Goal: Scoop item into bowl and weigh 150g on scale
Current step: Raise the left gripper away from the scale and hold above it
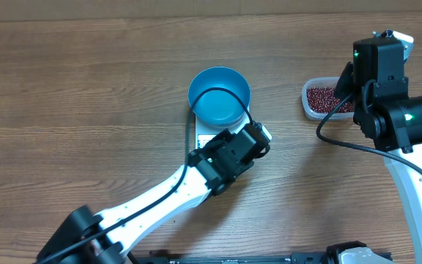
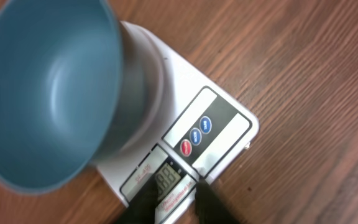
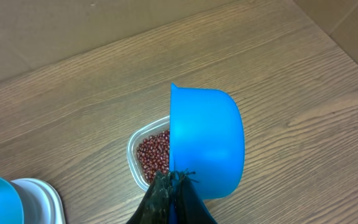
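Tabletop: brown wood grain fills the overhead view, and everything you need stands on it.
Overhead, target: the bowl sits on the scale near the middle and looks empty.
Overhead, supply: the beans lie in a clear tub well to the right of the bowl, under your right arm.
Overhead, left side: your left end effector hangs over the scale's front edge, just beside the bowl.
Left wrist, jaws: the fingers stand a little apart by the display, clamped on nothing. The digits are too blurred to read.
Left wrist, advice: lift clear of the scale before any beans go in, because a touch on it would likely spoil the reading. Confirm it shows zero with the bowl aboard.
Right wrist, grip: your right end effector is closed on the handle of the blue scoop, which hangs above the tub. Only its outside faces the camera, so you cannot tell whether it is loaded.
Right wrist, advice: dip the scoop's mouth into the heap and level it before lifting. Carry it low to the bowl and tip gently over the centre. Take smaller scoops as the reading nears the target.
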